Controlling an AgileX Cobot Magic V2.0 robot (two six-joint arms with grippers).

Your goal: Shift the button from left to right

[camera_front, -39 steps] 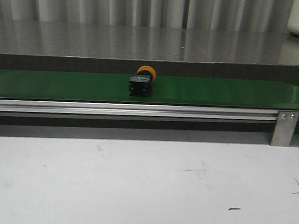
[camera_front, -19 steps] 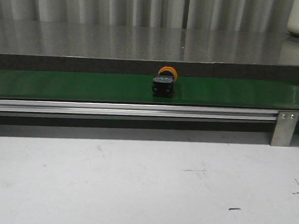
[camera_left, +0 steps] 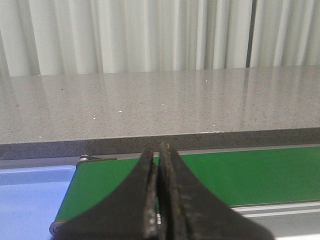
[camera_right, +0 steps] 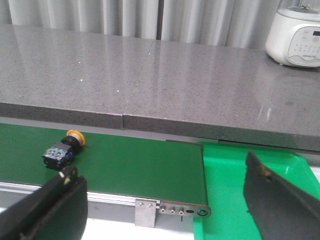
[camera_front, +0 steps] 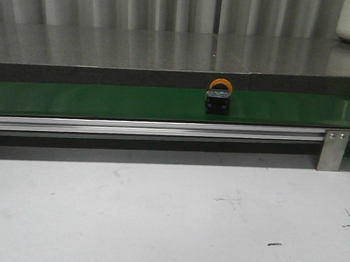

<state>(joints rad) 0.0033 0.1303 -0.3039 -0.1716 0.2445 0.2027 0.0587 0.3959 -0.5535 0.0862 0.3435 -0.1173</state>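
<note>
The button (camera_front: 218, 99) has an orange cap and a black blocky body and lies on the green conveyor belt (camera_front: 105, 100), a little right of the middle in the front view. It also shows in the right wrist view (camera_right: 62, 149), on the belt beyond my right gripper's left finger. My right gripper (camera_right: 165, 200) is open wide and empty, near the belt's right end. My left gripper (camera_left: 159, 165) is shut and empty, near the belt's left end. Neither gripper shows in the front view.
A bright green bin (camera_right: 235, 200) sits past the belt's right end. A blue tray (camera_left: 30, 195) lies past its left end. A grey stone counter (camera_front: 168, 50) runs behind the belt, with a white appliance (camera_right: 295, 35) at its right. An aluminium rail (camera_front: 163, 130) with a bracket (camera_front: 333, 148) fronts the belt.
The button has travelled to the right along the belt, from left of centre to right of centre. No gripper touches it.
</note>
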